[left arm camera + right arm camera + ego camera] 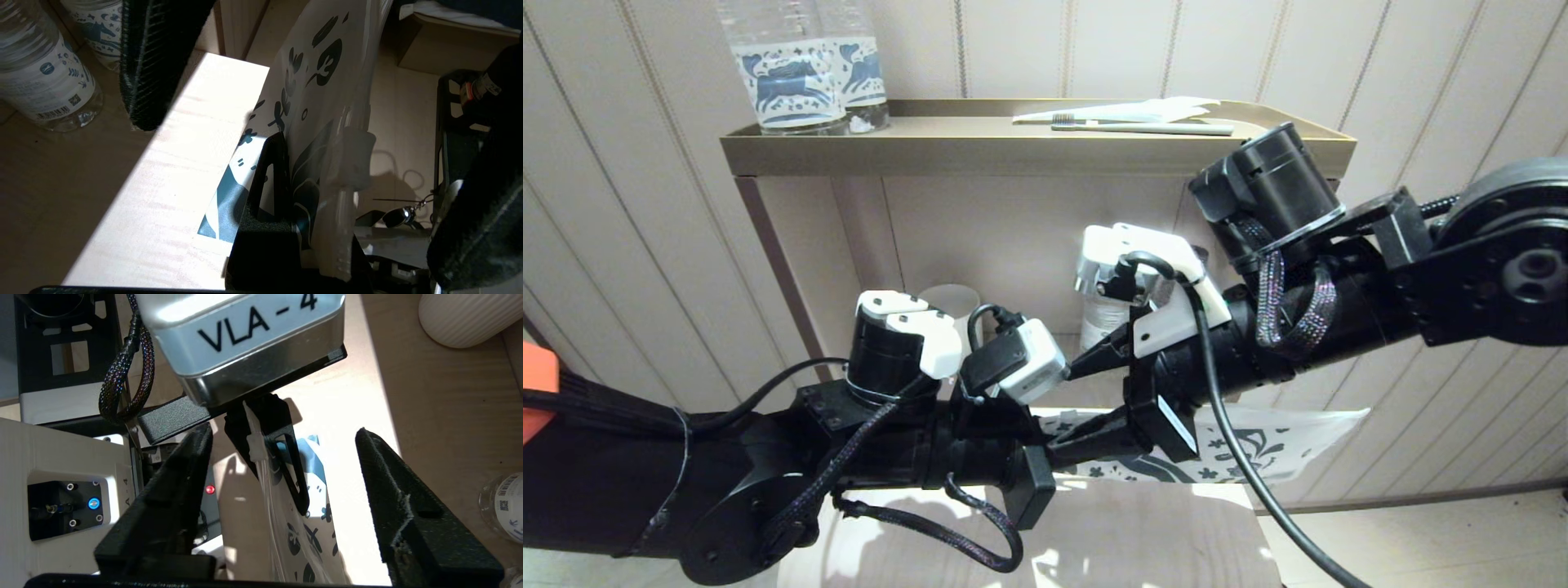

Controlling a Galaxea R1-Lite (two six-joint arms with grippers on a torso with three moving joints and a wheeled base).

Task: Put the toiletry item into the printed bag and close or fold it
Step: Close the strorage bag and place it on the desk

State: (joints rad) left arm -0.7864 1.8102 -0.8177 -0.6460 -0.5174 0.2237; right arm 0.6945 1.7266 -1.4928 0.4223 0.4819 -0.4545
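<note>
Zip-handling step, judging by the pose. Left gripper (278, 465) pinching the printed bag (314, 81) between shut jaws. Right gripper (282, 506) spread wide, straddling bag and zip slider. Next: likely closing the right gripper on the bag's zip edge.

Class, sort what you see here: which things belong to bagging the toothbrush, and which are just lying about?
Job:
printed bag
white zip slider, on the bag's edge
left gripper, shut on the bag
right gripper, open

Lying about:
bottles
grey-green toothbrush
white wrapper
cup
</note>
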